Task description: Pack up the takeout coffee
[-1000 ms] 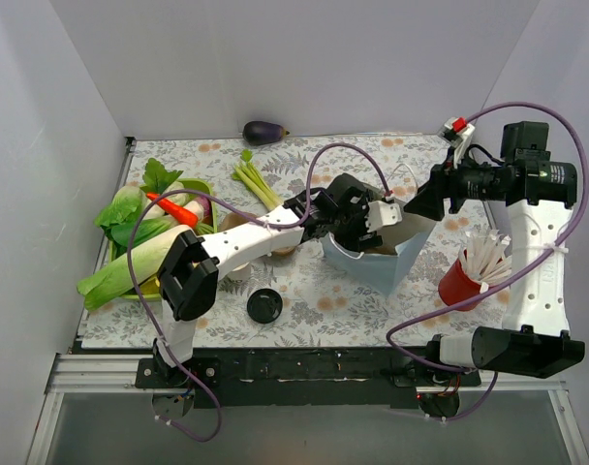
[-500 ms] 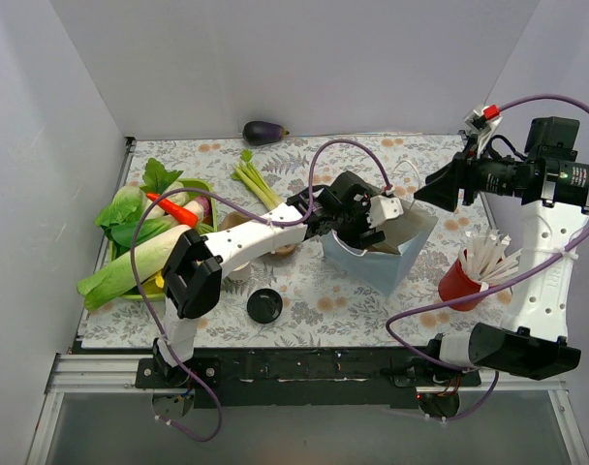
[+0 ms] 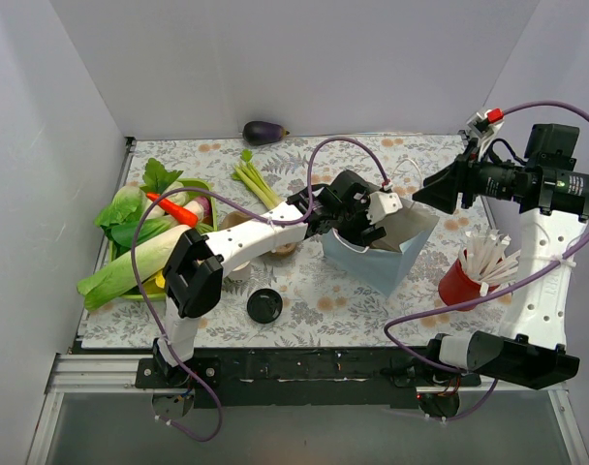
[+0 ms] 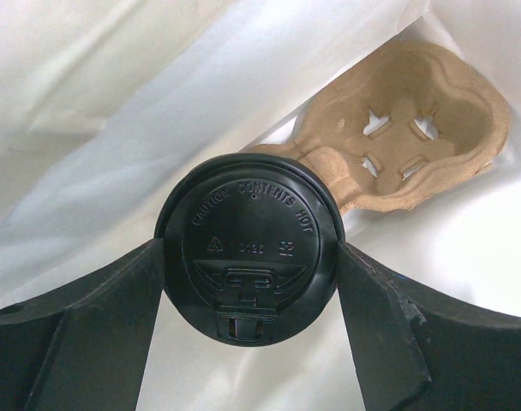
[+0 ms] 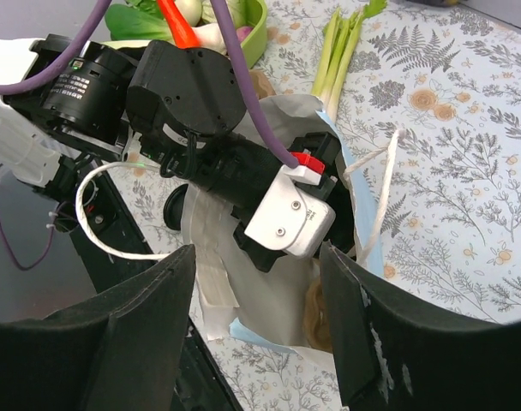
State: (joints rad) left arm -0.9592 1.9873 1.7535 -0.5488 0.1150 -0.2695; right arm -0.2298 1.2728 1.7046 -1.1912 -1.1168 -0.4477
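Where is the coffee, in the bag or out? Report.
In the bag: left jaws clamp the takeout coffee between its white walls, over the cardboard carrier; whether seated, cannot tell.

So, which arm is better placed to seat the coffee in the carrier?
Left: the left claw grips the takeout coffee inside the bag, near the carrier; the right claw is open, empty.

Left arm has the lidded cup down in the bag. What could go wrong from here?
1. The takeout coffee, clamped in the left gripper, looks offset from the open socket of the pulp carrier. Released here, it may land on the rim and tip.
2. The right gripper is open and clear of the bag, so nothing steadies it. Withdrawing the left gripper could drag or topple it.
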